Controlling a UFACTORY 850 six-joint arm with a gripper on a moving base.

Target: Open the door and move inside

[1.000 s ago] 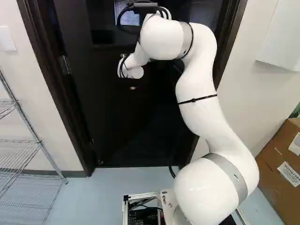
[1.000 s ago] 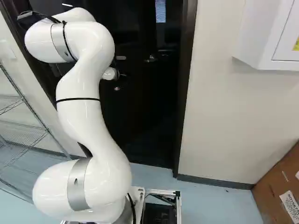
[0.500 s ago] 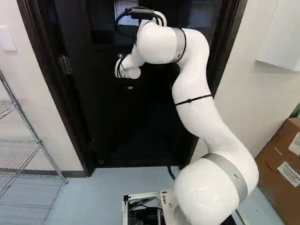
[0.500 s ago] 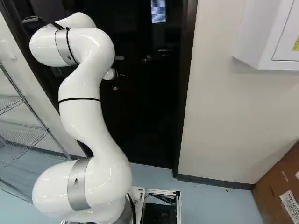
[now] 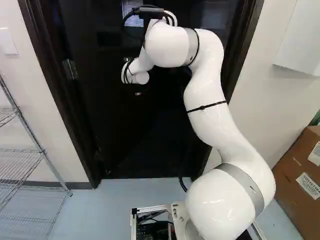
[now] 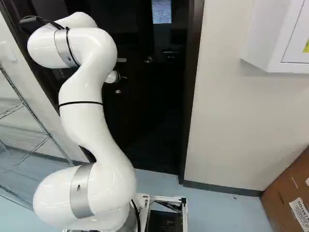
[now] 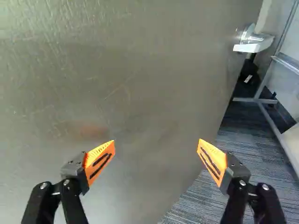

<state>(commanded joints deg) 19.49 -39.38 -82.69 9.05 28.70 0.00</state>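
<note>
Door [image 7: 140, 88] is unlatched & partly open, swung away from the robot: wrist view shows carpet [image 7: 201, 203] of the room beyond past its free edge. So 1st half of task looks part done, approx midway overall, as a judgement. Left to do: push door wider, then drive thru. Moving base [image 6: 169, 198] sits on the near side, w/ pale floor [image 5: 115, 210] btwn it & the door frame [image 6: 191, 72], so no entry made. Arm [image 5: 215, 117] reaches fwd & up to the door; hinge [image 5: 70, 69] is at the left of the left base view, on the same side as the wire shelf [image 5: 42, 151]

Re jaws: spread wide, grasping nothing, orange pads [image 7: 100, 159] well apart w/ nothing btwn them. Door's flat face lies directly ahead of the jaws, filling most of the wrist view; can't tell if any part of the gripper touches it. Lever handle [image 7: 254, 42] is near the door's free edge, farther ahead & off to the side, past the finger nearer the gap, not in the grip. Next prob. calls for steady pressure on the face, no re-grasp needed. Risk: door may swing back if contact's lost, or arm may catch the frame while base rolls in
</note>
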